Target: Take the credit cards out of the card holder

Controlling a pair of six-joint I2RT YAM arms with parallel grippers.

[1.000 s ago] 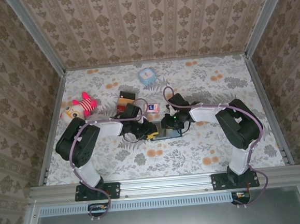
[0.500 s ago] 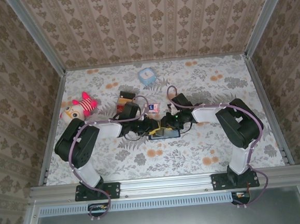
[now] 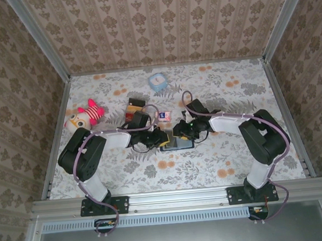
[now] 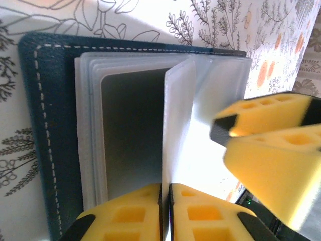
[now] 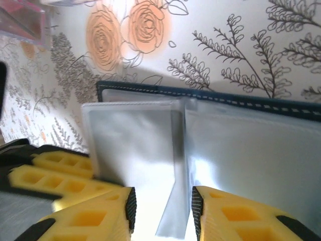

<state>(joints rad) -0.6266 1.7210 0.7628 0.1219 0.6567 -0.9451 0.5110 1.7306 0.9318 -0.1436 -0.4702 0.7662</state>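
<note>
At desk (image 3: pixel 225 160) centre, between arms, card holder (image 3: pixel 178 144) lies open. Left tool (image 4: pixel 165 203) just clenched on clear sleeve leaf (image 4: pixel 179 115); right tool (image 5: pixel 163 208) eased wider, released, astride leaf. We judge credit cards not out yet.

A lab-style robot test cell dressed like a home: aluminium frame (image 3: pixel 178 196), patterned wallpaper walls (image 3: pixel 164 25), floral tabletop (image 3: pixel 230 154).

The card holder (image 4: pixel 40 125) is dark navy with white dashed stitching; its plastic sleeves (image 4: pixel 178 125) are frosted grey-white. The finger pads (image 4: pixel 125 216) are black and ribbed. The tablecloth (image 5: pixel 241 45) is white with grey leaf sprigs and orange roses. The far wall (image 3: pixel 159 25) carries a tan damask pattern
</note>
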